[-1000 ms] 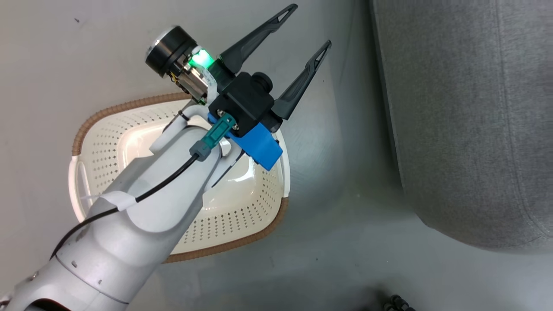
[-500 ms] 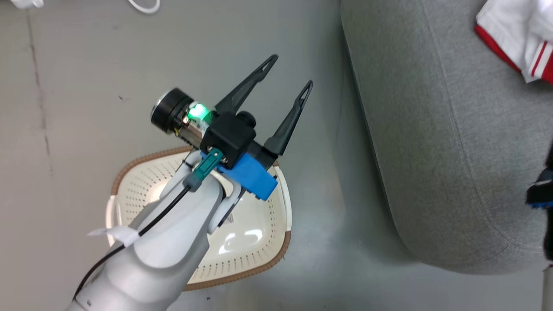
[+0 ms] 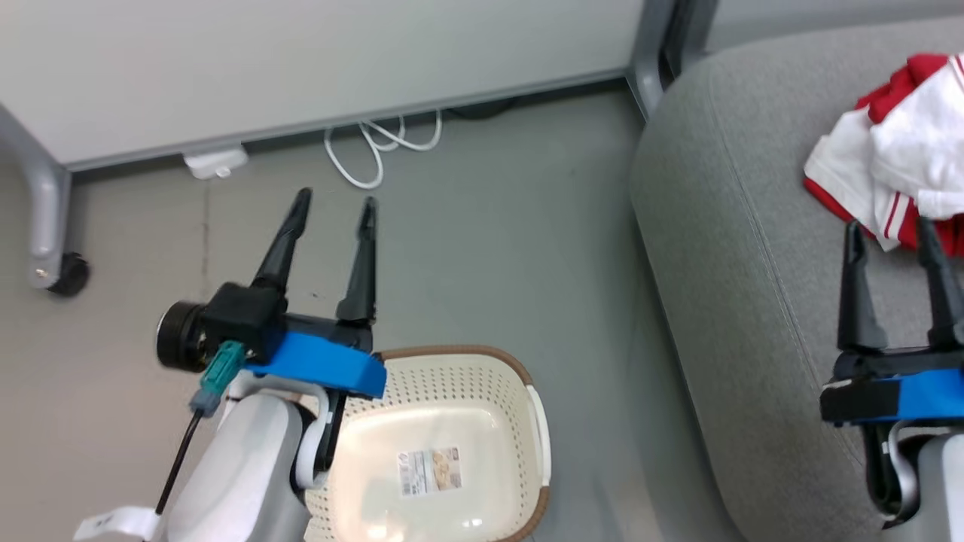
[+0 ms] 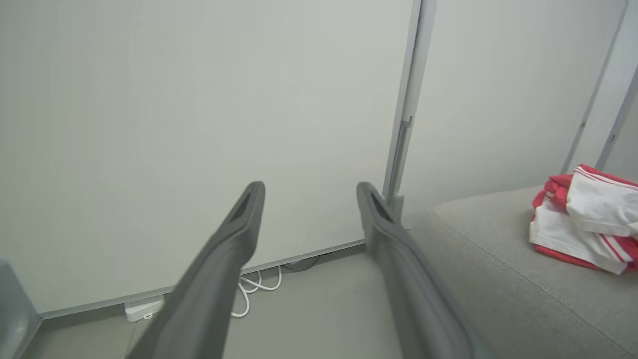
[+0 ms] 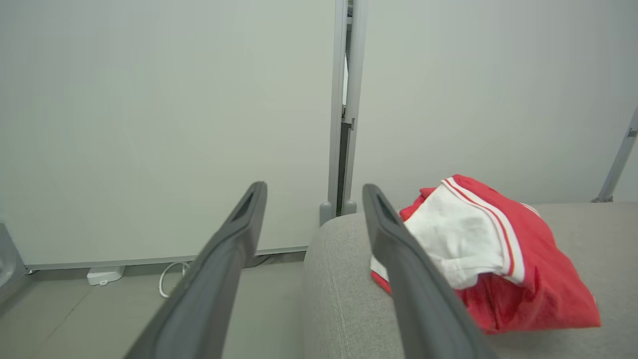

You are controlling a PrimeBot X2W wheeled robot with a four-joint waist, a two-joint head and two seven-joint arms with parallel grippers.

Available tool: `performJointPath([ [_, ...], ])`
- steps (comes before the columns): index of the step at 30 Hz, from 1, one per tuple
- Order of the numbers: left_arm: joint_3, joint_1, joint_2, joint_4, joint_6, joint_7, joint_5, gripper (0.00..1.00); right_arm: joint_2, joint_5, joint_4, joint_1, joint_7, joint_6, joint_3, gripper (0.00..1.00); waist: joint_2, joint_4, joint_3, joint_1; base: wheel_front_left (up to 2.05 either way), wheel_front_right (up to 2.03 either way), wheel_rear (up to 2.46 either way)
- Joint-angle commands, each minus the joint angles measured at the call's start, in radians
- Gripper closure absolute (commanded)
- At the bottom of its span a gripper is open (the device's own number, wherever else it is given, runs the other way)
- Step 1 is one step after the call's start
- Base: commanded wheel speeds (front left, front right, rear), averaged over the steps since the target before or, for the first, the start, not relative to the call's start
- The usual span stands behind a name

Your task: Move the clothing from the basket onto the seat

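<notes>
Left gripper (image 3: 335, 197), lower left of the head view, has its fingers spread with nothing between them, over the floor (image 3: 489, 226) just above the basket (image 3: 467, 373). Right gripper (image 3: 887, 223), lower right, is likewise spread and empty, its tips just short of the clothing (image 3: 896, 150), which is bunched on the seat (image 3: 723, 248) at upper right. What shows of the basket's inside holds only a label (image 3: 429, 470), so the transfer looks finished. The next move probably calls only for drawing both arms clear
</notes>
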Motion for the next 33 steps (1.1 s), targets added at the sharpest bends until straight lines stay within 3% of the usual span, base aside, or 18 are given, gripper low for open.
performJointPath([
  [1,0.036,0.039,-0.009,-0.013,0.007,-0.004,0.002,0.0,0.007,-0.005,-0.009,0.03,0.0,0.0,0.021,0.0,-0.0001,0.06,-0.072,0.0004,0.0,0.0,0.0],
  [16,0.227,0.251,-0.054,-0.07,-0.027,-0.004,0.124,0.0,0.05,-0.03,-0.054,0.136,0.0,0.0,0.12,0.0,-0.0001,0.137,-0.18,0.0004,0.0,0.0,0.0],
  [33,0.324,0.345,-0.092,-0.078,-0.053,-0.004,0.189,0.0,0.072,0.0,-0.006,0.24,0.0,0.0,0.096,0.0,-0.0001,0.175,-0.226,0.0004,0.0,0.0,0.0],
])
